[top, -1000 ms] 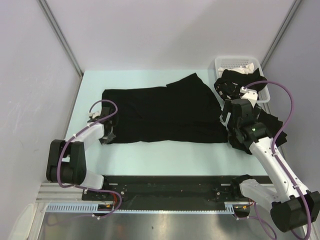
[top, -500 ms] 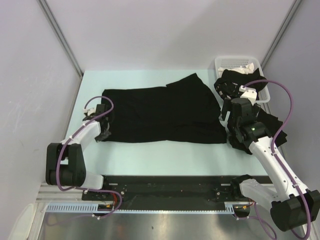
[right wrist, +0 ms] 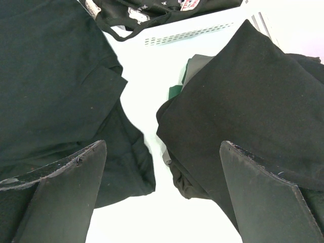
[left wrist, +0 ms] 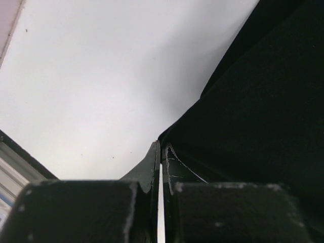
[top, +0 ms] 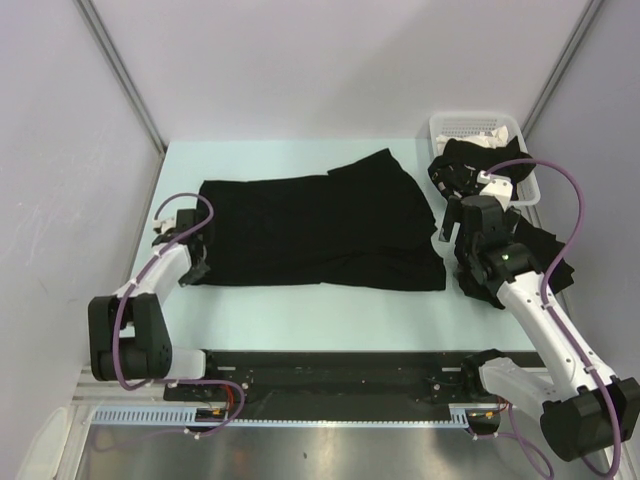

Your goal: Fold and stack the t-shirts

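The left arm reaches low, and the left gripper is pinched together on the near left corner of the black cloth t-shirt, spread flat on the pale green table. Since a second ago this corner went leftward. The right gripper hangs wide apart and holds nothing, between this shirt and the pile of folded black t-shirts. Grey walls stand around.

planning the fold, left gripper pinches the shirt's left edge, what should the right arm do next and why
Probably lower the right gripper onto the near right corner of the spread t-shirt and close. Its jaws stand open over the gap beside the folded stack, holding nothing, while the left gripper is shut on the left edge.
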Robot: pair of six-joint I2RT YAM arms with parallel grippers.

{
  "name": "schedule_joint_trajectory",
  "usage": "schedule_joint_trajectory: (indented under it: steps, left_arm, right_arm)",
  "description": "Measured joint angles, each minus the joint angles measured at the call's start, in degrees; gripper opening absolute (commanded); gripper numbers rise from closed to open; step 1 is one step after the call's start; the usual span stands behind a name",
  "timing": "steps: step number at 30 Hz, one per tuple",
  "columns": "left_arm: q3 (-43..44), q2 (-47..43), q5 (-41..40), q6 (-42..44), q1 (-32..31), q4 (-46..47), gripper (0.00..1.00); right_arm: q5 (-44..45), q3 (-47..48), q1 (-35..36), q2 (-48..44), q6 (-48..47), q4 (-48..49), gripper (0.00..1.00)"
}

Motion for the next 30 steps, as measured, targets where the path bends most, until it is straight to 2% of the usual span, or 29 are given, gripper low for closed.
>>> schedule_joint_trajectory:
  steps: [18, 26, 30]
  left_arm:
    - [-0.2, -1.9, 0.1, 3.0, 3.4, -2.8, 0.01]
    - [1.2, -1.9, 0.1, 3.0, 3.5, -4.2, 0.2]
    - [2.5, -2.1, 0.1, 3.1, 3.5, -4.9, 0.37]
  right_arm:
    - [0.3, 0.0, -0.1, 2.1, -1.0, 1.0, 1.0]
    - [0.3, 0.0, -0.1, 3.7, -1.0, 1.1, 1.0]
    - [-0.3, 0.0, 0.0, 3.7, -1.6, 1.2, 1.0]
